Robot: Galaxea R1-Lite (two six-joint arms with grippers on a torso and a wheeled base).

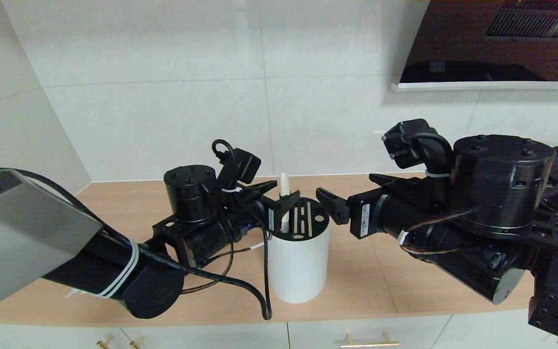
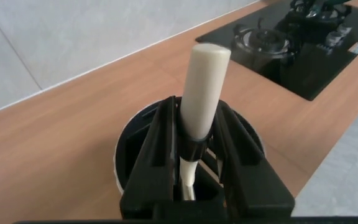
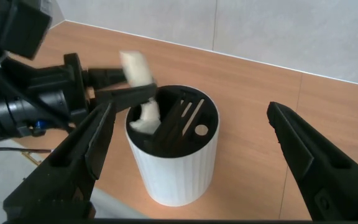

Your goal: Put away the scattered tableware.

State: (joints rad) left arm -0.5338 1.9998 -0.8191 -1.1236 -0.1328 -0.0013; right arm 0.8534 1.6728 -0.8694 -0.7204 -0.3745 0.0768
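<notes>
One white ribbed cylindrical holder with a black slotted lid stood on the light wooden table. One cream-handled utensil stood upright, passing down into the lid, with the left gripper's jaws opening around its handle. Its working end was hidden inside. The right gripper hung just beside the holder, jaws wide apart.

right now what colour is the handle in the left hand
The handle is cream with a black band; it shows best in the left wrist view.
</notes>
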